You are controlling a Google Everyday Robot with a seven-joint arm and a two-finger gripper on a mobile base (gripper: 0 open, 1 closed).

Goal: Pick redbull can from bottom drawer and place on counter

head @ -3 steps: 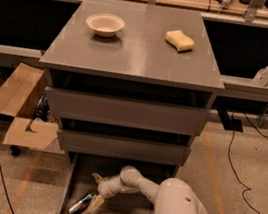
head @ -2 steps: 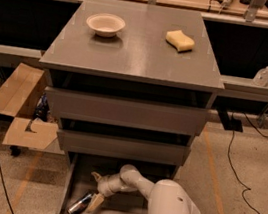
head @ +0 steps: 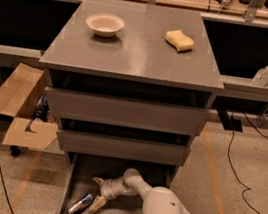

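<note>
The redbull can [head: 79, 204] lies on its side on the floor of the open bottom drawer [head: 78, 171], near its front left corner. My gripper [head: 94, 192] is down inside the drawer, just right of the can and a little above it. It is open, with one tan finger [head: 97, 180] toward the back and the other [head: 97, 205] right beside the can. Nothing is held. The counter [head: 139, 44] is the grey top of the cabinet, well above the drawer.
A white bowl [head: 105, 24] and a yellow sponge [head: 179, 40] sit on the counter. Two wider drawers [head: 125, 112] stick out above the bottom one. An open cardboard box [head: 20, 106] lies on the floor to the left. Cables [head: 233, 165] run on the right.
My arm's white body has shifted a little to the left. The gripper stays next to the can, still open, and the can has not moved.
</note>
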